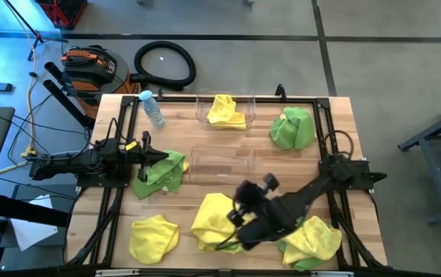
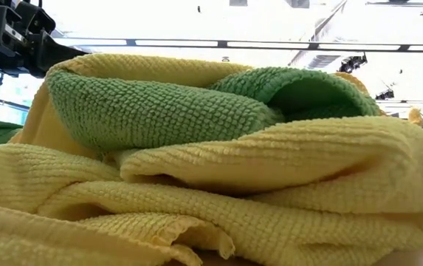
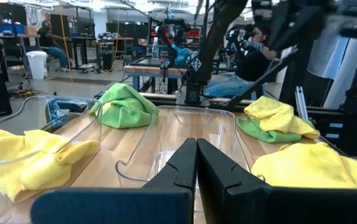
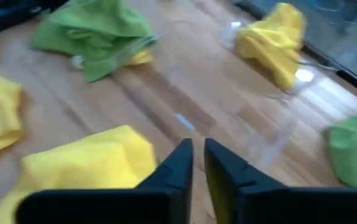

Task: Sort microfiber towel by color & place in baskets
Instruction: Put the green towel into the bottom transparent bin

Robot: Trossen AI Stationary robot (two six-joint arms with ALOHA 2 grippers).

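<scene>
Yellow microfiber towel (image 1: 218, 221), soft looped pile, lies crumpled on the wooden table (image 1: 343, 123) directly under the right pincer (image 4: 198, 163); its fingers stand nearly together, holding nothing. Ahead of it, an empty clear plastic basket (image 1: 222, 164); beyond, a second basket (image 1: 225, 110) holding yellow cloth. Left pincer (image 3: 196, 168) closed, beside green towel (image 1: 161, 174). No legible writing.

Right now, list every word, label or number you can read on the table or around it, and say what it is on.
None is readable.
Bottle: any label is too small to read.
Orange-and-black case on the floor: any markings are too blurred.
Towels and baskets: no text shows.
</scene>
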